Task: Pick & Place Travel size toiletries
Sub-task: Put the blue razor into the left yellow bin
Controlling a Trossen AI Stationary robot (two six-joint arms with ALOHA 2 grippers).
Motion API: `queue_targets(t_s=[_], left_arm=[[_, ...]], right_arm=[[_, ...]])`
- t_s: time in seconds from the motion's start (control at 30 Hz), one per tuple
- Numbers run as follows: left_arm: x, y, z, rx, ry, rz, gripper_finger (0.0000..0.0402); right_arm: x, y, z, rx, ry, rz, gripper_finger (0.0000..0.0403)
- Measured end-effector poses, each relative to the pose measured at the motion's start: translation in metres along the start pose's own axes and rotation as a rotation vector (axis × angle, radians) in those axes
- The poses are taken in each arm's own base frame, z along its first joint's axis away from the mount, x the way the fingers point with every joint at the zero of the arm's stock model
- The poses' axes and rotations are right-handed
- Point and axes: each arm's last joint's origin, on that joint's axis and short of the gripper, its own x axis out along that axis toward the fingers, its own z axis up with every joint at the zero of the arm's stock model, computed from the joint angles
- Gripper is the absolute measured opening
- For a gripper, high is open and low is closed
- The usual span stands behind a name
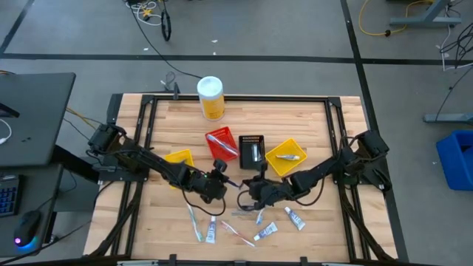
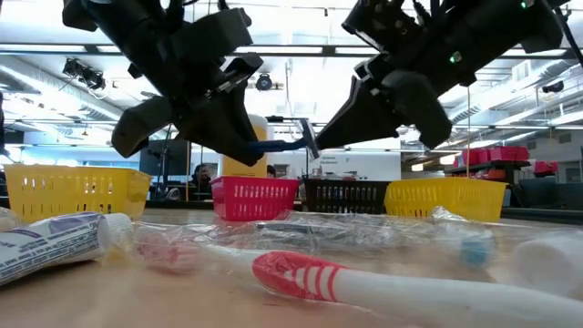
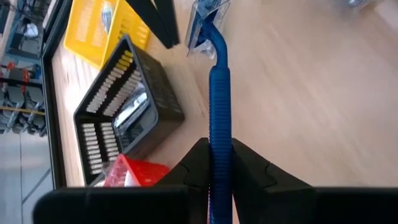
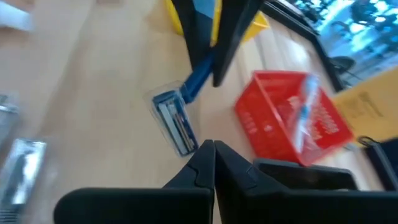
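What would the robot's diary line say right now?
left gripper: shut on blue razor, held above table | right gripper: shut, empty, beside razor head | red bin: behind them

Stood on a grey floor (image 1: 295, 29) crossed by dark tape lines and loose cables; flanked by a black desk (image 1: 33, 118) on one side of the wooden table (image 1: 318, 125), a blue bin (image 1: 454, 159) on the other; lit by ceiling strip lights (image 2: 291, 64)
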Motion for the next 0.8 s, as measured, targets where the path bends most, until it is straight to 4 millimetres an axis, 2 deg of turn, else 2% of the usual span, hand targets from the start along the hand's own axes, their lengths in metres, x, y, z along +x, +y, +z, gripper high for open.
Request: queue_targets(t_s=[0.23,0.43,0.8], left_arm=[[-0.0001,-0.0004,-0.0006,-0.023,0.006,-0.003,0.0044],[0.0008,0.0011,-0.0019,-0.016,0.02,0.013,0.0044],[0.0016,0.0024,-0.0029,-0.027,0.025,0.013,0.0044]], right_arm=[[-0.0043,0.0018,0.0014,0.0,-0.003,-0.032,0.0003],[-0.0052,0.005,0.002,0.037,-0.014,0.044,0.0002],[-0.0038,0.0039,0.0018,0.043,-0.014,0.072,0.0002]])
